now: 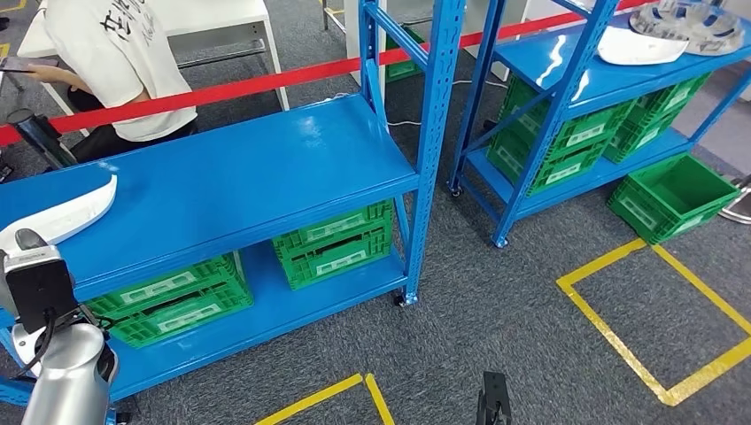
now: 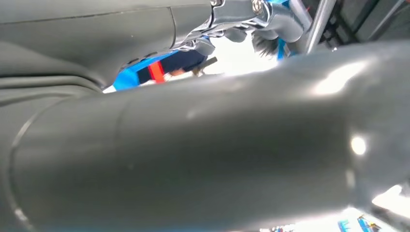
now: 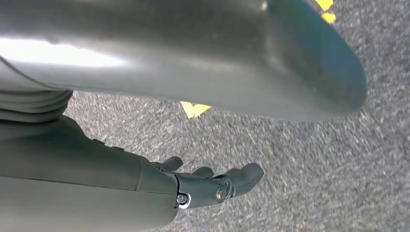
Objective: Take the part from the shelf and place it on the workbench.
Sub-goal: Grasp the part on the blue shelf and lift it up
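Reaching for the part (image 1: 66,212) is the risky step from here: it lies at the far left of the blue shelf (image 1: 257,168), on the top board, partly cut off by the head view's edge and partly hidden behind the left arm's wrist unit. A white, curved, smooth-looking shell like that could slide along the glossy board if pushed from one side instead of gripped, or tip off the front edge. The left hand (image 2: 232,29) sits close to the part, but in the left wrist view the thumb blocks most of the picture, and I cannot tell whether the fingers are spread or closed, or whether they touch the part at all. The right hand (image 3: 212,186) hangs over grey carpet, fingers loosely curled in, holding nothing.

Around: green crates (image 1: 336,243) sit on the lower board, well under the part. A person (image 1: 115,62) in a white shirt sits just behind the shelf beyond a red tape (image 1: 266,84), near enough that a wide arm swing deserves care. A second shelf (image 1: 611,88) to the right carries a similar white part and a grey, see-through round one. Yellow floor tape (image 1: 655,319) marks squares on the carpet. The shelf's upright post (image 1: 434,142) stands right of the part, not in the left arm's way.
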You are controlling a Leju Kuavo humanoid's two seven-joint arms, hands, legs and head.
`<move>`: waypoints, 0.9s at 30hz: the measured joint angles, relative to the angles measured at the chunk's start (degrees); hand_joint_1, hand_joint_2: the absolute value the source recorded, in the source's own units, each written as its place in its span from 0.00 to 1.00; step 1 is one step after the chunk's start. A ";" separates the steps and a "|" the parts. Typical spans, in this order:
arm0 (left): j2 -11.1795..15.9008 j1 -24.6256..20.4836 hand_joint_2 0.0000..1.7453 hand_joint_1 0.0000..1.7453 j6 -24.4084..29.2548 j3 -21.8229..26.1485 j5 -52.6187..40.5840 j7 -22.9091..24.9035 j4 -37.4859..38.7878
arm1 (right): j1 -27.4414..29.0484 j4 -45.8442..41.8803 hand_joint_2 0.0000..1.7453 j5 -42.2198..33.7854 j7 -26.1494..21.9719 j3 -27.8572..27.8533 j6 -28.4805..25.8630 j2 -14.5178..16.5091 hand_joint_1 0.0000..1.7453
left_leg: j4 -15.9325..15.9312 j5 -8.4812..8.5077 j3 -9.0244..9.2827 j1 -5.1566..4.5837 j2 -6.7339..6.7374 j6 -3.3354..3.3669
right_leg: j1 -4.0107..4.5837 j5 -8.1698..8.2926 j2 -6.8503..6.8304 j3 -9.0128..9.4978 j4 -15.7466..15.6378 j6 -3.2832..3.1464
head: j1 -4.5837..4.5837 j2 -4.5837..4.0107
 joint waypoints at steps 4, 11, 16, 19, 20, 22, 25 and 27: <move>0.00 0.72 0.00 0.00 0.00 -0.43 0.18 0.03 0.01 | 0.05 0.00 0.00 0.22 0.04 0.00 0.11 -0.07 0.00 | 11.86 -3.66 -6.35 1.94 0.59 -2.29 | -0.83 -0.68 -0.03 0.82 -0.13 0.39 | -0.21 0.00; -0.19 0.32 0.00 0.00 -0.02 -1.79 0.22 0.07 0.37 | -0.29 0.00 0.00 0.43 -0.06 0.00 0.56 -0.03 0.00 | -2.62 2.20 0.78 2.47 0.99 -2.26 | -1.70 -3.46 -0.11 2.68 -0.27 3.04 | -0.63 0.00; -0.68 -0.92 0.00 0.00 0.00 -2.67 -0.53 -0.03 0.62 | -0.58 0.00 0.00 0.72 -0.15 0.00 1.14 0.05 0.00 | -3.46 0.56 2.16 2.66 0.90 -0.03 | -1.83 -6.63 -0.37 -0.23 6.05 4.30 | -0.28 -0.01; -0.99 -1.05 0.00 0.00 0.00 -3.00 -0.88 -0.02 1.10 | -0.46 0.00 0.00 1.15 -0.15 0.00 1.39 0.05 0.00 | -3.36 -0.44 2.96 2.42 0.87 0.43 | -1.68 -8.56 -0.35 -8.40 16.89 4.29 | -0.09 0.00; -1.03 -0.99 0.00 0.00 0.00 -3.08 -0.87 -0.01 1.24 | -0.36 0.00 0.00 1.31 -0.15 0.00 1.44 0.04 0.00 | -3.25 -0.83 3.35 2.37 0.80 0.43 | -1.64 -7.07 -0.35 -9.71 17.19 4.22 | -0.08 0.00; -1.09 -0.98 0.00 0.00 0.00 -3.24 -0.70 -0.01 1.39 | -0.25 0.00 0.00 1.56 -0.16 0.00 1.50 0.04 0.00 | -2.91 -1.72 4.33 2.34 0.66 0.23 | -1.61 -1.33 -0.36 -9.19 11.66 3.95 | -0.04 -0.01; -1.16 -1.18 0.00 0.00 0.00 -3.93 -0.11 0.02 1.62 | -0.30 0.02 0.00 1.87 -0.26 0.03 1.55 0.04 0.00 | -2.41 -2.80 5.05 2.08 0.44 -0.69 | -1.28 2.88 -0.30 -6.78 3.63 3.31 | -0.18 -0.01; -1.17 -1.28 0.00 0.00 0.00 -4.42 0.21 0.06 1.71 | -0.34 0.02 0.00 2.03 -0.33 0.06 1.57 0.04 0.00 | -2.53 -2.98 5.08 2.04 0.33 -1.45 | -1.15 2.55 -0.20 -6.44 2.90 2.72 | -0.24 -0.02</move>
